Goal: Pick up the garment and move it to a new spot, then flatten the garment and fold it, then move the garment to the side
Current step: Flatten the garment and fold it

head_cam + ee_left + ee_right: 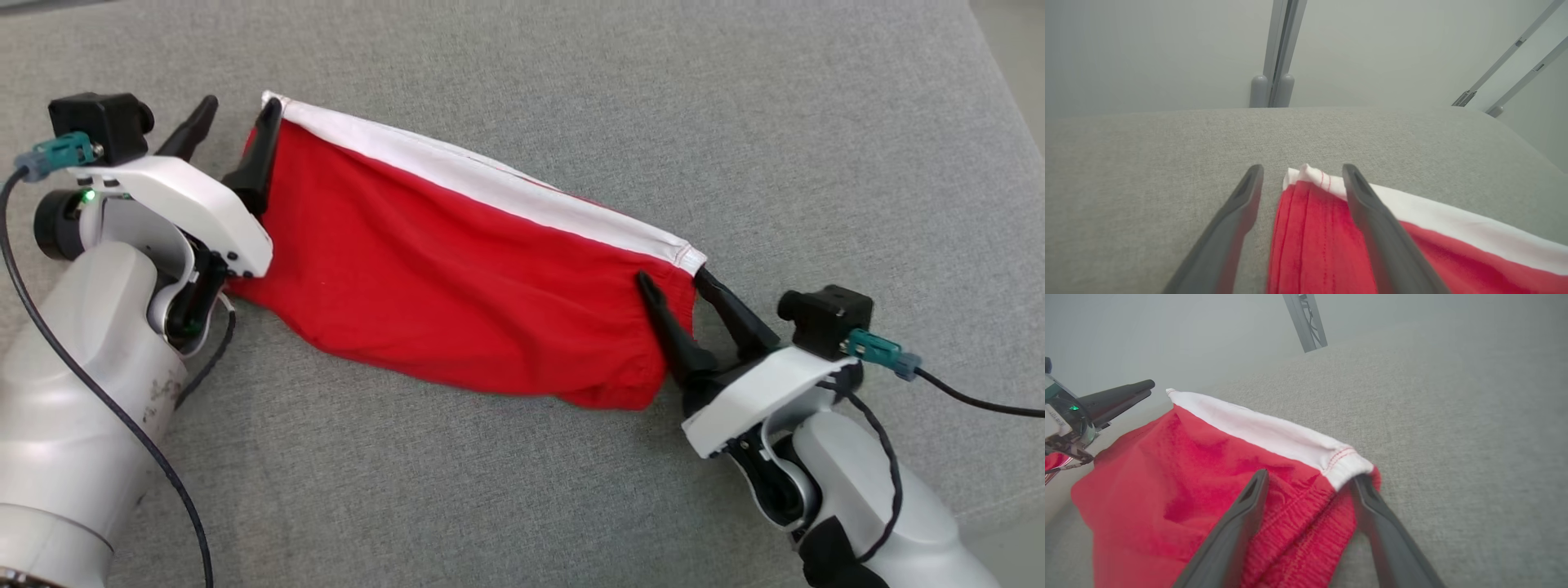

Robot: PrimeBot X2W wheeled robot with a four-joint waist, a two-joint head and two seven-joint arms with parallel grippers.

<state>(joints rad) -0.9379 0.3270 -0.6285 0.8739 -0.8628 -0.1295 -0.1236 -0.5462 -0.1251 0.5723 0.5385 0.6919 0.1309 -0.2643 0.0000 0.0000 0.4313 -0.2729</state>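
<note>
Garment [457, 278]: red cloth oblong, white edge band.

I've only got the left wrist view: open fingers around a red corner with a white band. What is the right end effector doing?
Observer: The right end effector is open too, its fingers straddling the garment's opposite corner.
Operator: Does the cloth lie flat?
Observer: It lies spread on the grey cushion, lightly wrinkled.
Operator: And the band?
Observer: The white band runs straight between both corners along the far edge.
</note>
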